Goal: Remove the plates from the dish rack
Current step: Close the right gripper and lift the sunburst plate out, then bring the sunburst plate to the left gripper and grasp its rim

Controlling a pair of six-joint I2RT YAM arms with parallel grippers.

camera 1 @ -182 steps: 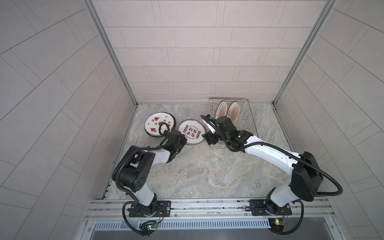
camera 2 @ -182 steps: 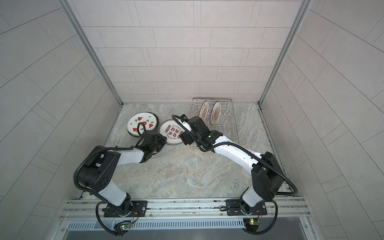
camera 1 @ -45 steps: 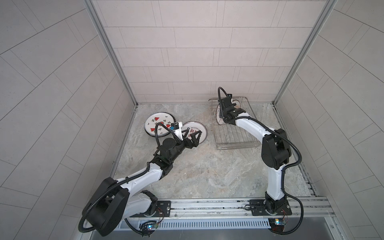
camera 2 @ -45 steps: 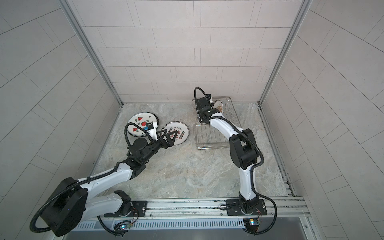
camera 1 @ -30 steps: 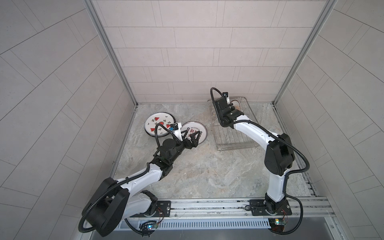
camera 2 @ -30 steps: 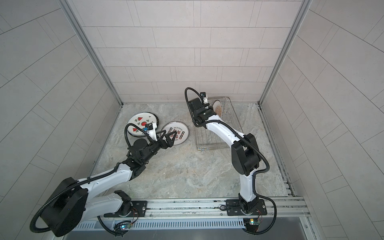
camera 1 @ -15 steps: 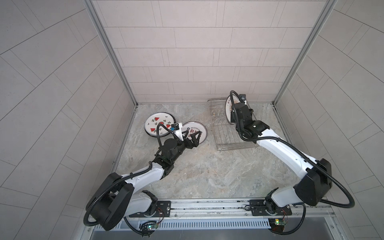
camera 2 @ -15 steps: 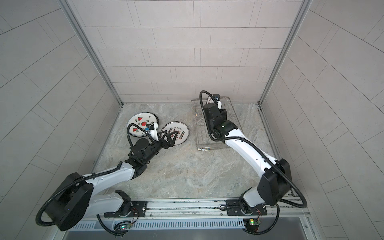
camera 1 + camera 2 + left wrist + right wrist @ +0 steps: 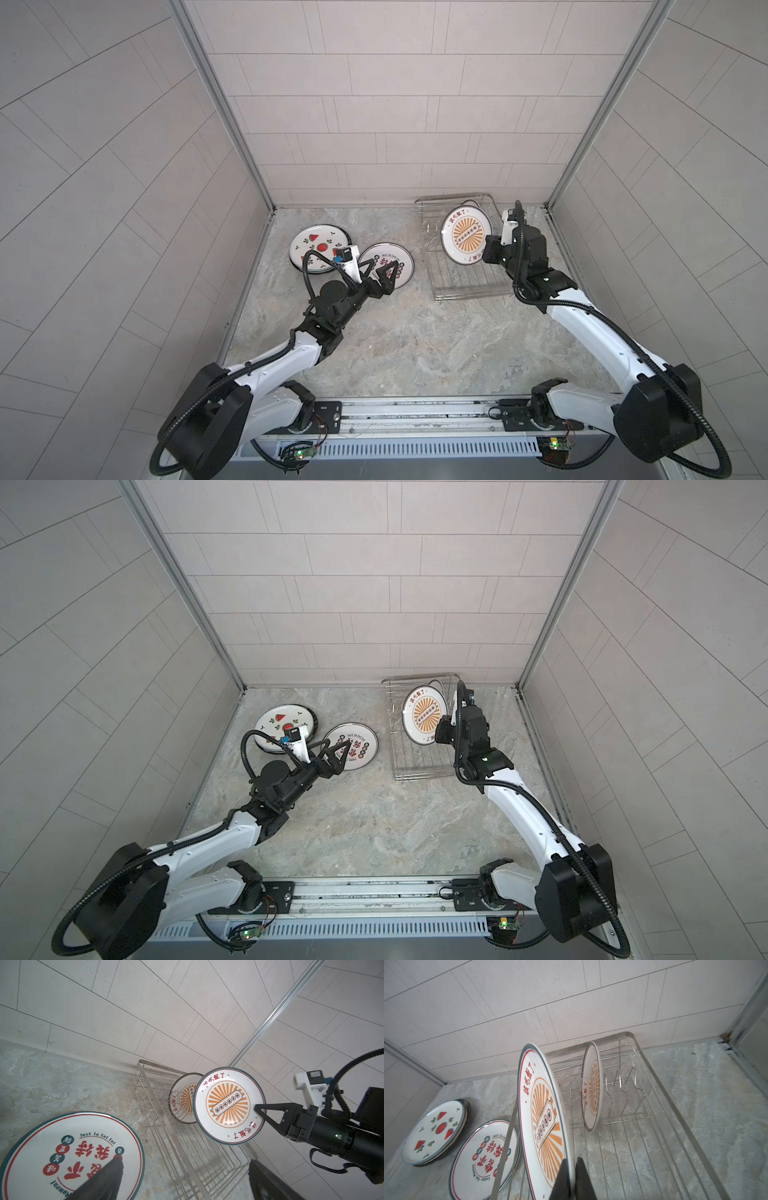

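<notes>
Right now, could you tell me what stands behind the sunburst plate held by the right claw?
A second sunburst plate stands upright in the dish rack; in both top views the held plate mostly covers it.

L arm out to 2 o'clock, L hand (image 9: pixel 380 276) jaws wide. R arm to 10-11 o'clock, R hand (image 9: pixel 484 250) clamped on plate (image 9: pixel 463 235).

1. The right gripper (image 9: pixel 571 1160) clamps the rim of an upright sunburst plate (image 9: pixel 544 1118) before the dish rack (image 9: pixel 671 1105).
2. At 1 o'clock, a second sunburst plate (image 9: pixel 592 1088) stands in the rack.
3. At 10 o'clock, the watermelon plate (image 9: pixel 436 1130) and red-character plate (image 9: pixel 483 1157) lie flat.
</notes>
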